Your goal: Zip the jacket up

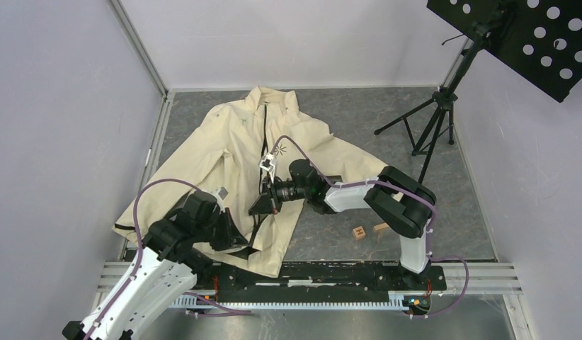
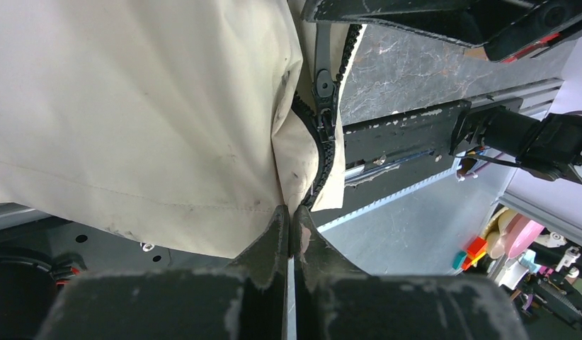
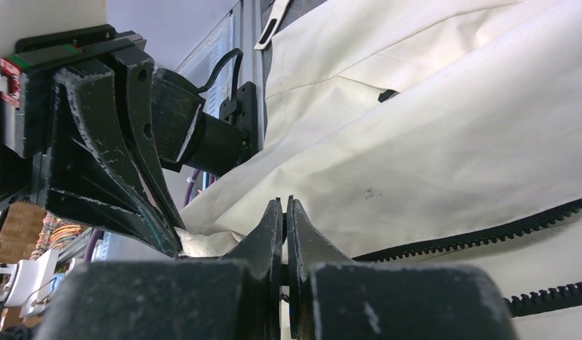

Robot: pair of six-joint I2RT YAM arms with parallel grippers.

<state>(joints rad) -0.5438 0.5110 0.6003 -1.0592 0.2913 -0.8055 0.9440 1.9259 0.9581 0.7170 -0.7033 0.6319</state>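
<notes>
The cream jacket (image 1: 231, 149) lies spread on the grey table with its collar at the far end. Its dark zipper (image 1: 264, 134) runs down the front. My left gripper (image 1: 238, 242) is shut on the bottom hem beside the zipper's lower end, and the pinch shows in the left wrist view (image 2: 289, 216). The zipper slider (image 2: 323, 88) sits a short way above the hem, and its pull runs up into my right gripper (image 2: 415, 18). My right gripper (image 1: 262, 207) is shut on the zipper pull, a dark strip between its jaws (image 3: 284, 205). Open zipper teeth (image 3: 486, 237) run off to the right.
Two small wooden blocks (image 1: 359, 231) (image 1: 380, 227) lie right of the jacket. A black tripod (image 1: 433, 120) with a perforated panel (image 1: 529, 35) stands at the back right. White walls close in the left and far sides. A metal rail (image 1: 331, 273) runs along the near edge.
</notes>
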